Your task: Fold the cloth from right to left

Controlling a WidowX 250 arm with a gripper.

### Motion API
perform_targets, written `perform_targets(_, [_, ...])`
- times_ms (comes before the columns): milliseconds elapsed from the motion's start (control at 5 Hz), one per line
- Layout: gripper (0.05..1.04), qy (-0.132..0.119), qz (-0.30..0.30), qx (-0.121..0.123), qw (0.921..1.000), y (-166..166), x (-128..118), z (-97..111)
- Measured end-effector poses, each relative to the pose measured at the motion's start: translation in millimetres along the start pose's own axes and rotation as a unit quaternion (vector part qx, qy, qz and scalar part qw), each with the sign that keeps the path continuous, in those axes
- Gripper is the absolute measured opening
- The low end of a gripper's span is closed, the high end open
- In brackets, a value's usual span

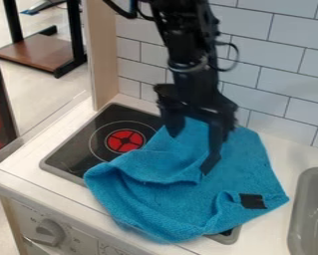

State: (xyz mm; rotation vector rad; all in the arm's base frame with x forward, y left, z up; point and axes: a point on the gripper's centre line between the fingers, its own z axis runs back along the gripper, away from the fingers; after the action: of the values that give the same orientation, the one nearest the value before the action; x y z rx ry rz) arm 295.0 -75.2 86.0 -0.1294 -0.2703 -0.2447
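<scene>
The blue cloth (158, 201) is shown spread unevenly across the right-hand part of the black stove top (75, 149) and onto the white table (271, 154) beside it. A thick, rumpled fold is formed across its left part, and a smaller ridge is raised just beside the black patch (253, 201) near its lower right corner. The front edge of the table is reached by the cloth's lower edge. The gripper (190, 153) is positioned above the upper middle of the cloth, pointed downward, with its two fingers set well apart; nothing is seen to be grasped. Whether the cloth is touched by the fingertips cannot be told. A round red burner marking (125, 141) is left exposed to the left of the cloth. The grey sink (311, 219) is located at the right edge of the view, the tiled wall (274, 55) behind the table, and a round knob (48, 232) on the front panel below.
</scene>
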Motion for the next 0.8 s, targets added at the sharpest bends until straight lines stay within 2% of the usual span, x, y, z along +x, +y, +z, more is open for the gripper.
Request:
perform_targets(400, [0.999, 0.036, -0.057, -0.034, 0.9971, -38, -15, -27])
perform_targets(600, [0.999, 0.060, -0.067, -0.034, 0.9954, -45, -22, -44])
perform_targets(800, [0.999, 0.093, -0.079, -0.032, 0.9920, -45, -33, -64])
